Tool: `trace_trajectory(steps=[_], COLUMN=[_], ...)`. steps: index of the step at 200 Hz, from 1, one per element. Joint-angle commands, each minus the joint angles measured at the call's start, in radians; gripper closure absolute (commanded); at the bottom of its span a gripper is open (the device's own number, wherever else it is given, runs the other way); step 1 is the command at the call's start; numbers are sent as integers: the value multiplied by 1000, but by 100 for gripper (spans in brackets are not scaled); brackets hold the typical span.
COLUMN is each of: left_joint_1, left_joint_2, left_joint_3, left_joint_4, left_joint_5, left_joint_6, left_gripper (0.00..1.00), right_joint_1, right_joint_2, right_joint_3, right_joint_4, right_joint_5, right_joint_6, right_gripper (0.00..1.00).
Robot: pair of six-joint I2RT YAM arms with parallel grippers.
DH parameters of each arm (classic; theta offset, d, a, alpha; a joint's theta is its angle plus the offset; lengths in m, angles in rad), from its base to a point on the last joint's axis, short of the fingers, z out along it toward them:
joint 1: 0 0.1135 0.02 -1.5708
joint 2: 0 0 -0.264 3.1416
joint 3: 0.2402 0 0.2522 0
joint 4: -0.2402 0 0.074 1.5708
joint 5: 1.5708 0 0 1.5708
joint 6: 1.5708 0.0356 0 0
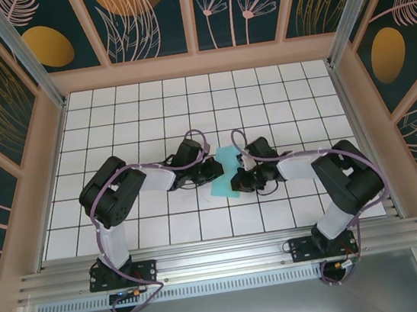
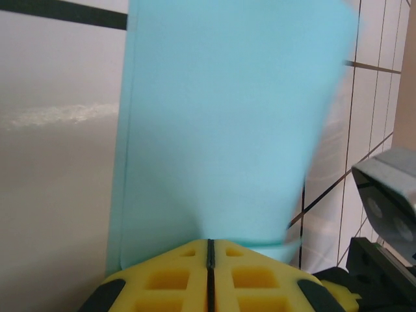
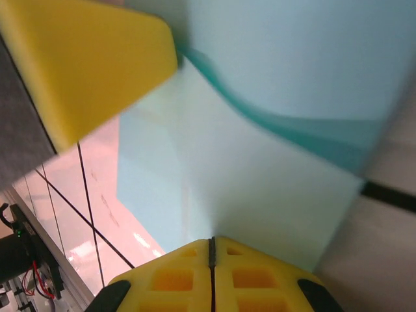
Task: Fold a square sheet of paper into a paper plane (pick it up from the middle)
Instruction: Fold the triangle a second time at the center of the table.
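The square sheet of paper (image 1: 222, 180) is a light turquoise sheet lying between the two arms at mid-table, bent over on itself. My left gripper (image 1: 213, 169) comes in from the left, and its yellow jaws (image 2: 209, 242) are shut on the sheet's near edge, with the paper (image 2: 227, 130) rising in front of them. My right gripper (image 1: 237, 178) meets it from the right. Its jaws (image 3: 212, 239) are shut on the paper (image 3: 260, 188) too. A curved fold (image 3: 286, 130) runs across above them.
The floor is white tiles (image 1: 143, 126) with dark grout, walled by a wooden frame (image 1: 196, 64) and patterned panels. A yellow finger of the left gripper (image 3: 91, 58) shows at the right wrist view's top left. The right gripper's grey body (image 2: 390, 201) sits close at the left wrist view's right edge.
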Motion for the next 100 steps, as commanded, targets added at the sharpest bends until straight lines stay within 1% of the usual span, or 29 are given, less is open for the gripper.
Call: trace_trajectory(steps=[1,14,18,31,47,60,77,100], left_joint_1=[4,3,4,5,5,4,3,4], left_joint_2=[85,85,84,82,78,60,9,-75], left_joint_3=[-45,-42,-41,-40,-32,-28,-22,-3], left_joint_4=[-128,-127,-128,-129,-129,-125,-126,-141], left_joint_5=[-106,-102,-102,-102,-90,-75,-71,-75], left_joint_6=[23,24,25,29,39,49,56,62], left_gripper=[88,88,88,88,86,85,80,69], right_joint_1=[-3,-2,-29,-35,-35,-35,-35,-37], right_joint_2=[-26,-47,-53,-74,-91,-103,-102,-145], right_joint_3=[-89,-113,-118,-123,-88,-40,45,84], right_joint_4=[-157,-156,-158,-142,-117,-105,-115,-84], right_joint_5=[24,24,25,18,-13,-1,33,28], right_joint_6=[-10,-12,-10,-5,1,8,9,19], right_gripper=[91,91,91,89,89,87,85,85])
